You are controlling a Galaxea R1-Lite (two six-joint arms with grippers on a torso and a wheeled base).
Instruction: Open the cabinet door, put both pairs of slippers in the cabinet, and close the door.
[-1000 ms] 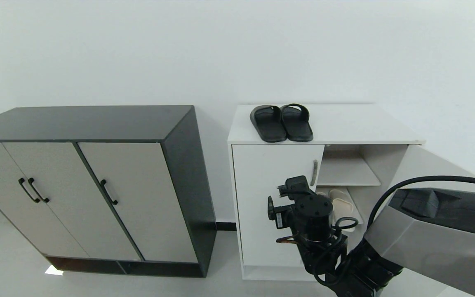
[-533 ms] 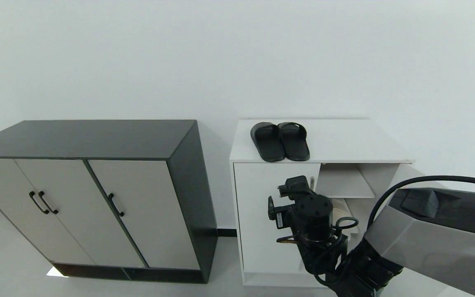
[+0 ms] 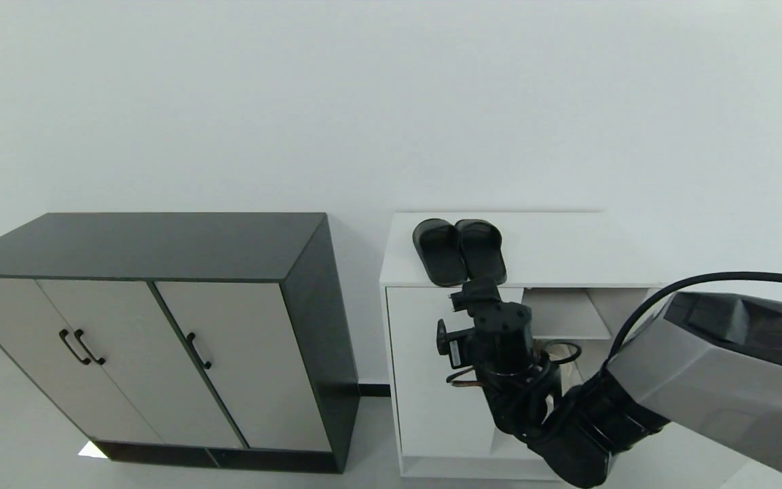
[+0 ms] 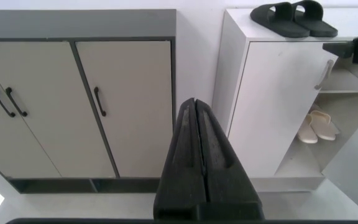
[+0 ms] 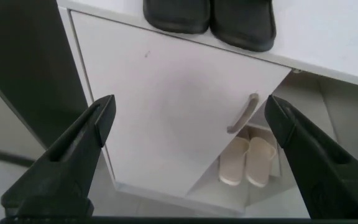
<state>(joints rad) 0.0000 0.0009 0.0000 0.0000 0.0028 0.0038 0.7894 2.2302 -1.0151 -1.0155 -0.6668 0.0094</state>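
Note:
A pair of black slippers (image 3: 459,251) (image 4: 294,18) (image 5: 210,15) lies on top of the white cabinet (image 3: 567,248). The cabinet's left door (image 3: 421,367) is closed, and its right half stands open. A beige pair (image 4: 316,126) (image 5: 247,162) rests on the lower shelf inside. My right gripper (image 3: 476,295) (image 5: 191,155) is open, in front of the closed door's upper part, just below the black slippers and near the door handle (image 5: 244,115). My left gripper (image 4: 195,106) is shut on nothing, back from both cabinets.
A dark grey cabinet with pale doors and black handles (image 3: 160,326) (image 4: 73,93) stands to the left of the white one, with a narrow gap between them. A white wall runs behind both. Bare floor (image 4: 166,199) lies in front.
The whole head picture has shifted downward, so the camera moved. Against the white cabinet, my right gripper has risen from mid-door height to just under the top edge.

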